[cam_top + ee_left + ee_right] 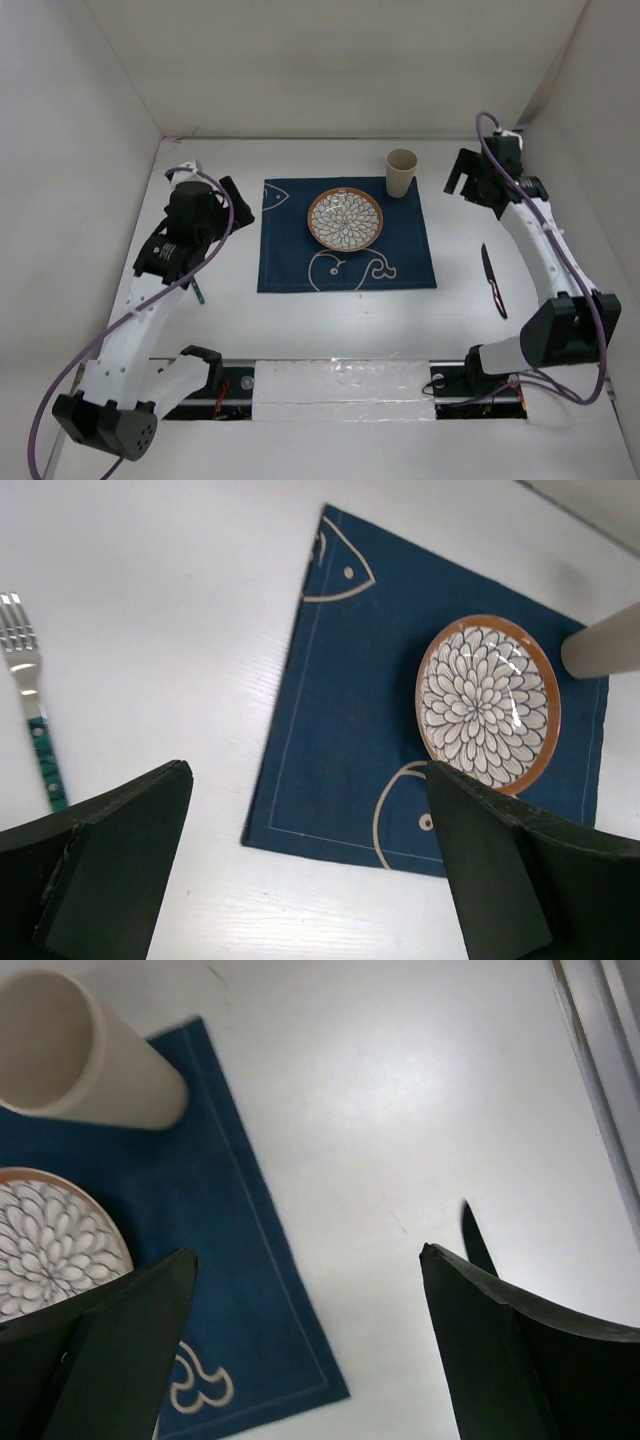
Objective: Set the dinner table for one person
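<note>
The white dinner table (pixel 330 320) carries a navy placemat (pixel 300 255) with a whale outline. A patterned plate (pixel 345 220) with an orange rim sits on the mat, and a beige cup (pixel 401 172) stands at the mat's far right corner. A black knife (pixel 493 278) lies right of the mat. A fork (pixel 30 705) with a green handle lies left of the mat, partly under my left arm in the top view. My left gripper (pixel 238 203) is open and empty in the air left of the mat. My right gripper (pixel 460 175) is open and empty, right of the cup.
White walls enclose the table on the left, back and right. Both arm bases and a taped strip (pixel 340 385) sit at the near edge. In the right wrist view the cup (pixel 80 1055), the plate (pixel 50 1245) and the knife tip (pixel 475 1240) show.
</note>
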